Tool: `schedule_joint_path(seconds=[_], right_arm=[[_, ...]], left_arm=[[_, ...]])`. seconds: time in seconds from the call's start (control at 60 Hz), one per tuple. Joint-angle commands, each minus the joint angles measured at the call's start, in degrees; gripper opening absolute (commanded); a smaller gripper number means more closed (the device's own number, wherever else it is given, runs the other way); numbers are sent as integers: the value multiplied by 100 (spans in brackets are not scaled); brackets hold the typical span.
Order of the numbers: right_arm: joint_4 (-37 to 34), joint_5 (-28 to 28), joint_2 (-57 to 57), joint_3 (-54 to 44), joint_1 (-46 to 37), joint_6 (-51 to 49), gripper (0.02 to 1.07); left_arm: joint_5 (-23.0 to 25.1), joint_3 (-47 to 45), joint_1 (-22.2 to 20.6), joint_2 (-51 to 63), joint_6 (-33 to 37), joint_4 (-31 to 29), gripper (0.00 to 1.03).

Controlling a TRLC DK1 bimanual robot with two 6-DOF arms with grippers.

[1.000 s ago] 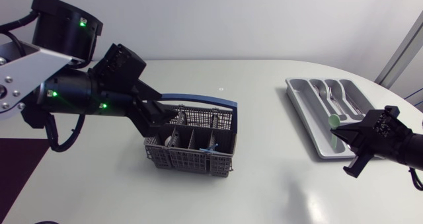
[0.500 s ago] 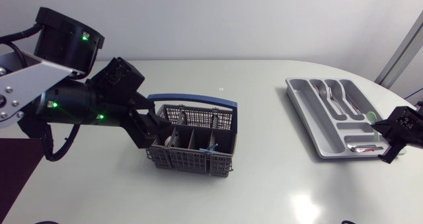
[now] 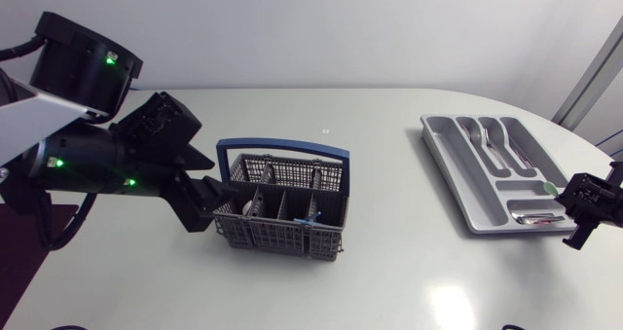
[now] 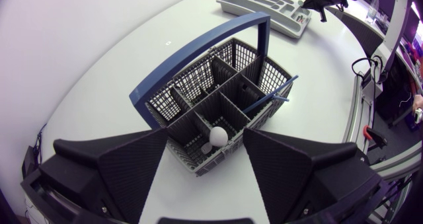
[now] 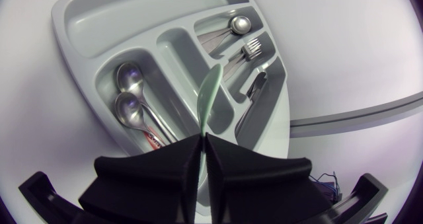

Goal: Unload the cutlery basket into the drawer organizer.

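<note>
Right gripper [image 5: 201,138] is clamped on the pale green spoon [image 5: 209,95], whose bowl hangs over the drawer organizer [image 3: 474,205]; I note the gripper has slid out to the organizer's near outer corner. Left gripper [image 4: 205,133], fingers apart, has backed off the end of the cutlery basket [image 3: 277,235], which sits well apart from the organizer.

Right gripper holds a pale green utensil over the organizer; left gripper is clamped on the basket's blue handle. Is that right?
No: the left wrist view shows the left gripper open, fingers spread at the end of the basket, not closed on the blue handle. The right gripper does hold the pale green utensil over the organizer.
</note>
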Motion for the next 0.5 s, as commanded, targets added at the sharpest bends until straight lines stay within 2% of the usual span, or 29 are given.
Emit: schedule_joint_path(seconds=[0.0, 0.067, 0.167, 0.217, 0.267, 0.4, 0.483], right_arm=[[187, 90, 165, -271, 53, -285, 17], [213, 143, 174, -324, 62, -355, 22], [213, 160, 147, -403, 62, -426, 37], [213, 187, 95, -447, 62, -470, 49], [195, 187, 33, -455, 36, -461, 56], [169, 169, -169, -455, -61, -426, 70], [116, 160, -292, -412, -96, -294, 74]], left_arm=[[-73, -106, -60, -155, 132, -139, 80], [-82, -106, -60, -199, 141, -183, 80], [-117, -115, -69, -216, 150, -226, 80], [-170, -115, -95, -234, 150, -253, 80], [-187, -124, -113, -251, 150, -262, 80], [-266, -194, -254, -251, 106, -262, 80], [-345, -229, -359, -216, 71, -262, 80]])
